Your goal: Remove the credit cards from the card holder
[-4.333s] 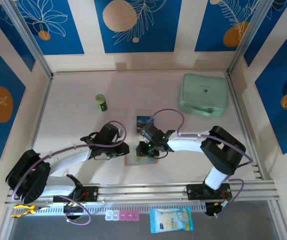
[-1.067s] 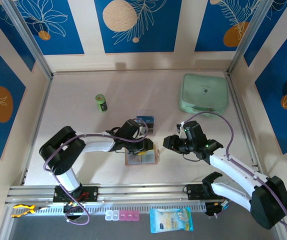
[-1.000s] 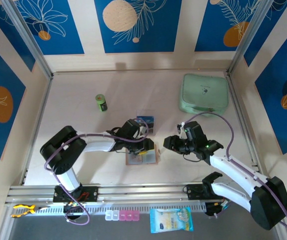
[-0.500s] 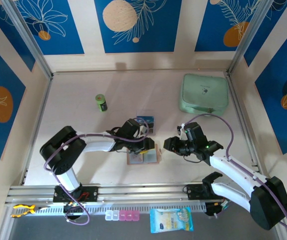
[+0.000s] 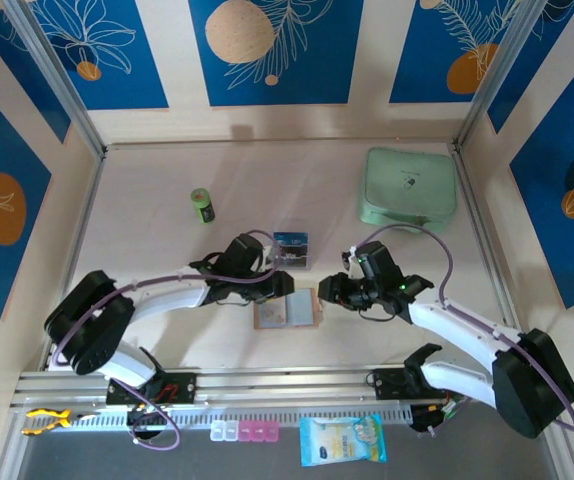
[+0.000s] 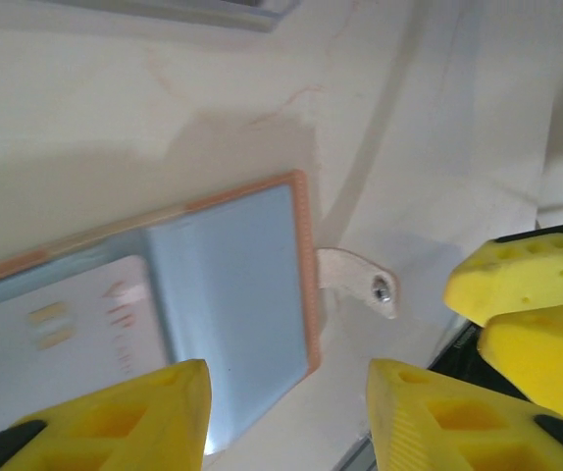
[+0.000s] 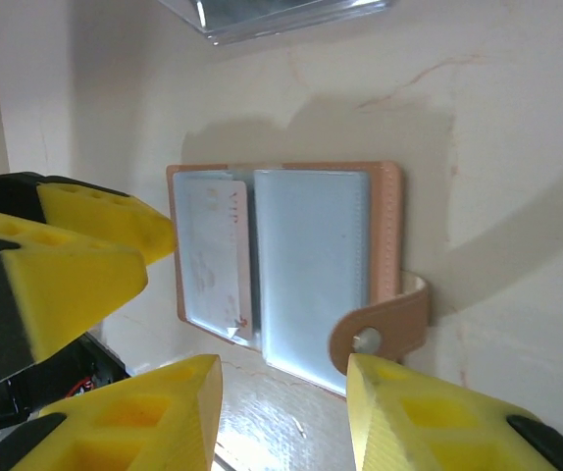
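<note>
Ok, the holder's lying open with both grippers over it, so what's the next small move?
Probably lower the left gripper onto the white card in the card holder's pocket and start sliding it out: the holder lies open flat, the neighbouring pocket looks empty, and that gripper is open.

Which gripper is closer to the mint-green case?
Right. The right gripper hovers at the right edge of the card holder, nearer the bases and left of the mint-green case; the left gripper sits farther left, across the holder.

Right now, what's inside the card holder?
The open card holder shows one whitish card in one pocket; the pocket beside it looks empty. Anything beneath them is covered.
</note>
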Tool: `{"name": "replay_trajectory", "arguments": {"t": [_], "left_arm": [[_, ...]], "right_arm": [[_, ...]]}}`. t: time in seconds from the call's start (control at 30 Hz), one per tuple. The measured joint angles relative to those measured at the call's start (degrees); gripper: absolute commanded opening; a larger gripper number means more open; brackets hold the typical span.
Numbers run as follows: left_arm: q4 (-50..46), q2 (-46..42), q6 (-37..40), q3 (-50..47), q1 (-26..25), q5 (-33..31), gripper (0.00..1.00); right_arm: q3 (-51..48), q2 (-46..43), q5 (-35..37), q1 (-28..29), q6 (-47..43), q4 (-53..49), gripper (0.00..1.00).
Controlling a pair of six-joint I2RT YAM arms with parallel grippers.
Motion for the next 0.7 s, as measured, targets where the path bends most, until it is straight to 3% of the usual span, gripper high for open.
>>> {"name": "replay_trajectory", "arguments": {"t": [0.27, 0.7], "left_arm": [[-1.62, -4.50, 1.18, -6.38, 3.80, -0.68, 0.28], [-1.68, -4.55, 2.03, -8.50, 4.59, -0.63, 0.09]], "right_arm": [[4.61, 7.93, 0.15, 4.96, 0.46, 2.69, 0.37], [9.05, 18.58, 0.13, 10.16, 1.70, 5.70, 0.34]]}}
